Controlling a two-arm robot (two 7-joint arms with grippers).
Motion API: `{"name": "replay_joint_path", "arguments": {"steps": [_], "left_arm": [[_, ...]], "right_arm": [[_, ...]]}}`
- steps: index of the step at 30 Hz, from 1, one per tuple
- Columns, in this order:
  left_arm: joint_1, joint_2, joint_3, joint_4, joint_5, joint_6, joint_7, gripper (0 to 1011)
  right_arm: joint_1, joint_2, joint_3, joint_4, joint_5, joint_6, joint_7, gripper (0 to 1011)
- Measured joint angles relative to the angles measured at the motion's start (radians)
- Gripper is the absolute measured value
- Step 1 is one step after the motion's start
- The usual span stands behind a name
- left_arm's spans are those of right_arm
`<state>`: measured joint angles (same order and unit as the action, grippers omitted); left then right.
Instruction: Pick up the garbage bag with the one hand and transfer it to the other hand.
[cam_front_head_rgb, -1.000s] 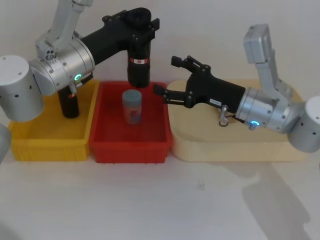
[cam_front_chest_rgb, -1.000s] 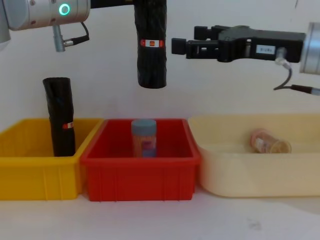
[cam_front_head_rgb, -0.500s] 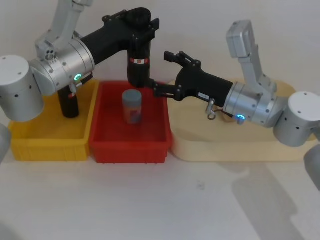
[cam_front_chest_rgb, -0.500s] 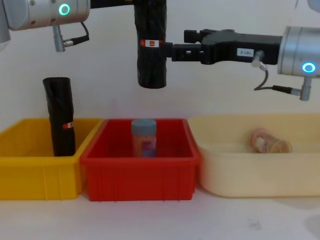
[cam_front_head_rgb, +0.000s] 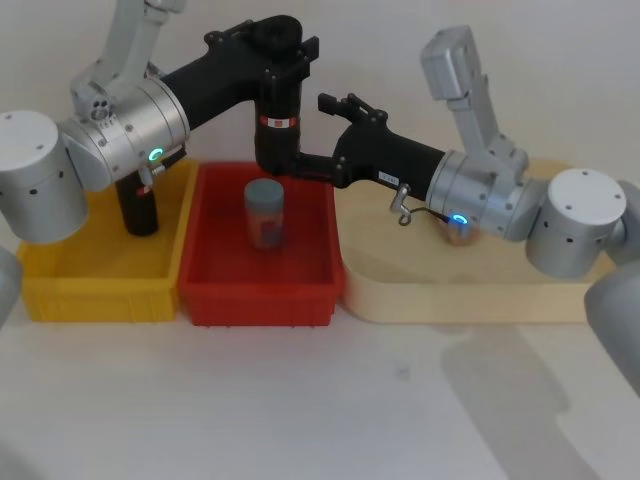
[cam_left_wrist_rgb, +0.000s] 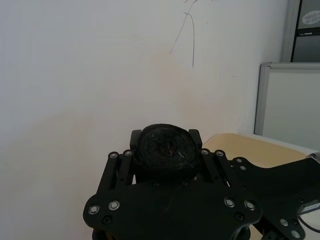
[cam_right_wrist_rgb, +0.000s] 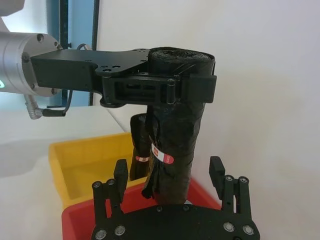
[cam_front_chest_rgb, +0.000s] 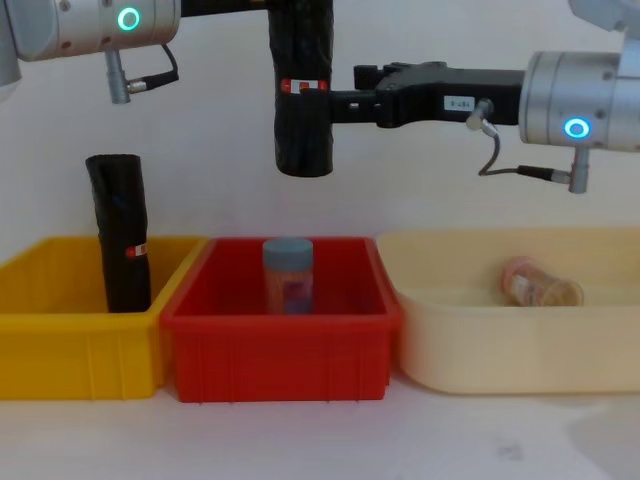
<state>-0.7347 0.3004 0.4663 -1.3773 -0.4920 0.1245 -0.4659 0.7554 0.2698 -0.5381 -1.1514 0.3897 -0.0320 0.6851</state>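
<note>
Chest view: left gripper (cam_front_chest_rgb: 300, 15) grips the garbage bag (cam_front_chest_rgb: 303, 110) aloft; right gripper (cam_front_chest_rgb: 318, 103) approaches it, jaws spread. Transfer pending.

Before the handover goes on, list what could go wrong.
1. The right tool is open beside the garbage bag; if the left tool lets go before it shuts, the bag likely drops onto the blue-lidded jar in the red bin.
2. Wrinkled plastic may slip.
</note>
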Motion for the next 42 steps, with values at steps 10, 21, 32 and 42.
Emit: {"name": "replay_joint_path", "arguments": {"steps": [10, 21, 32, 42], "left_arm": [[0.000, 0.000, 0.000, 0.000, 0.000, 0.000, 0.000, 532], [0.000, 0.000, 0.000, 0.000, 0.000, 0.000, 0.000, 531], [0.000, 0.000, 0.000, 0.000, 0.000, 0.000, 0.000, 532], [0.000, 0.000, 0.000, 0.000, 0.000, 0.000, 0.000, 531]], "right_arm": [[0.027, -0.019, -0.016, 0.024, -0.012, 0.005, -0.023, 1000], [0.063, -0.050, -0.032, 0.070, -0.020, 0.002, -0.034, 1000], [0.093, -0.084, -0.040, 0.122, -0.029, -0.008, -0.037, 1000], [0.115, -0.111, -0.044, 0.158, -0.036, -0.014, -0.037, 951]]}}
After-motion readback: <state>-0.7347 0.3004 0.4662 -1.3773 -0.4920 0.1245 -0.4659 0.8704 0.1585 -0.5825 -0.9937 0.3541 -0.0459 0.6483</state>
